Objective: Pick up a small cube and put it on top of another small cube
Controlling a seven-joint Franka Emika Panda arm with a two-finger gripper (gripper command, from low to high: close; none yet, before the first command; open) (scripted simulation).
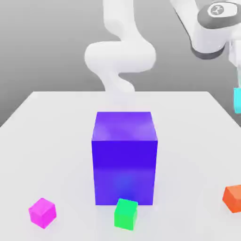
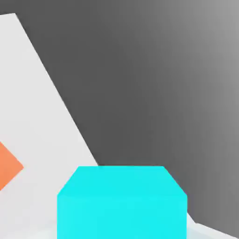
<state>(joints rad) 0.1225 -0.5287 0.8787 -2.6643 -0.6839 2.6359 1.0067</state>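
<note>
From the white two-finger gripper (image 1: 239,84), clamped on a small cyan cube (image 1: 237,100), the small magenta cube (image 1: 43,212) lies toward the exterior view's eight o'clock.

Arm (image 1: 120,56) aloft — gripper (image 1: 238,88) closed

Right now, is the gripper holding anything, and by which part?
Yes, the cyan cube, up off the table at the exterior view's right edge. Which of its faces the fingers press on cannot be told.
</note>
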